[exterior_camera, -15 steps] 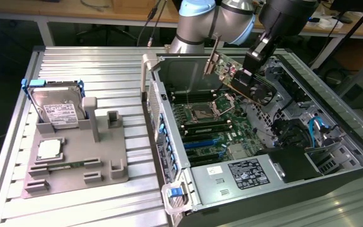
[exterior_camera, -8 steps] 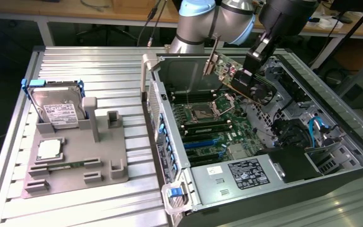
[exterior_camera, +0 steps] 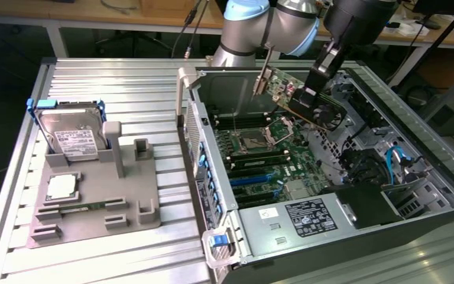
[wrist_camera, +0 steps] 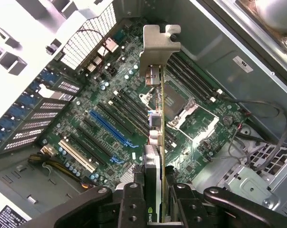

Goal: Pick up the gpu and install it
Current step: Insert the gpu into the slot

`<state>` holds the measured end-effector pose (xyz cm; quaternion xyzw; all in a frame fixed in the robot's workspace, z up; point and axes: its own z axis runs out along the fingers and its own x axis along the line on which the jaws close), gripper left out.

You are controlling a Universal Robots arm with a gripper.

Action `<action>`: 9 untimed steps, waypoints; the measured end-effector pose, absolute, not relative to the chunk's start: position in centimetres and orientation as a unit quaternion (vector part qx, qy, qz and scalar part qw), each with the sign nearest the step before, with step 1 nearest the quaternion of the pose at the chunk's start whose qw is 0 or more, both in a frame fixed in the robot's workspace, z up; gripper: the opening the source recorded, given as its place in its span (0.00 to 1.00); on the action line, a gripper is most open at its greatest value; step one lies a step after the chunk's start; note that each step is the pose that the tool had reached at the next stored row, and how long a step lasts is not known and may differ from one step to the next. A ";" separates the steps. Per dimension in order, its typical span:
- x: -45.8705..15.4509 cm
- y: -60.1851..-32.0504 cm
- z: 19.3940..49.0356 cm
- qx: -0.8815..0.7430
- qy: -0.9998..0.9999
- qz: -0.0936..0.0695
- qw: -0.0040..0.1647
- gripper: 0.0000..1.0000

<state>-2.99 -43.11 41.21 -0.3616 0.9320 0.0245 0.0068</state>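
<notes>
While the gripper (wrist_camera: 155, 191) pinches the gpu (wrist_camera: 158, 52) above the motherboard (wrist_camera: 110, 118), its logo (wrist_camera: 152, 216) is half-hidden.

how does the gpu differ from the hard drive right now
The gpu is clamped in the gripper, hanging tilted over the open computer case; the hard drive stands propped in the grey holder outside it. The gpu is a green board with a black fan; the hard drive is silver with a white label. Neither is installed.

Hard drive (exterior_camera: 71, 137) in grey fixture (exterior_camera: 93, 213) — case (exterior_camera: 385, 239) beside.
</notes>
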 end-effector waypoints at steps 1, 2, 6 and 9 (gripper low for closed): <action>-3.0 -43.1 41.2 -0.364 0.931 0.025 0.007 0.27; -3.0 -43.1 41.2 -0.366 0.930 0.025 0.007 0.27; -3.0 -43.1 41.2 -0.377 0.926 0.025 0.006 0.27; -3.0 -43.1 41.2 -0.389 0.921 0.025 0.006 0.27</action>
